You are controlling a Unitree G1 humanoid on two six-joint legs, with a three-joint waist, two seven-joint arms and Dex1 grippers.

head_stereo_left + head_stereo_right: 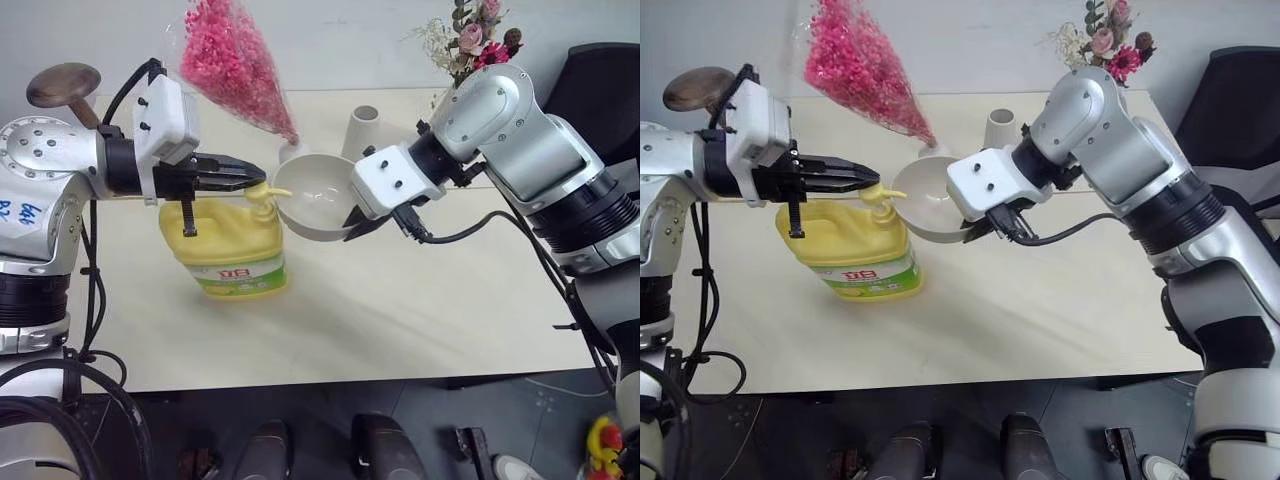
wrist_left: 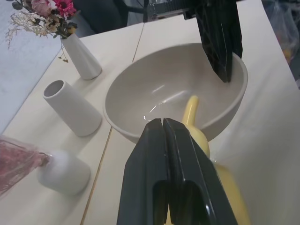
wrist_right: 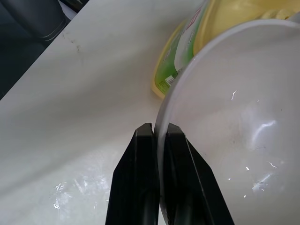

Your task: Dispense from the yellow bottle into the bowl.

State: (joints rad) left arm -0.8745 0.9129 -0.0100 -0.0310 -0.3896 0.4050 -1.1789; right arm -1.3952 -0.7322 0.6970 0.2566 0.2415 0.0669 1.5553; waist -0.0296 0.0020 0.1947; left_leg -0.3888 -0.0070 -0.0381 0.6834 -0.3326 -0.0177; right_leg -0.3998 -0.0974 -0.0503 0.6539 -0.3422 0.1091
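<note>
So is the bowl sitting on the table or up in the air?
Up in the air: the right gripper pinches the bowl rim, holding it beside the yellow bottle nozzle.

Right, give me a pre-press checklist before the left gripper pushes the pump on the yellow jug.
1. Right gripper shut on the pale beige round bowl's rim: ok.
2. Bowl held under the yellow pump nozzle: ok.
3. Left gripper shut, above the pump: ok.
4. Squat yellow plastic bottle upright on the table: ok.
5. Liquid already in bowl: cannot tell.
</note>
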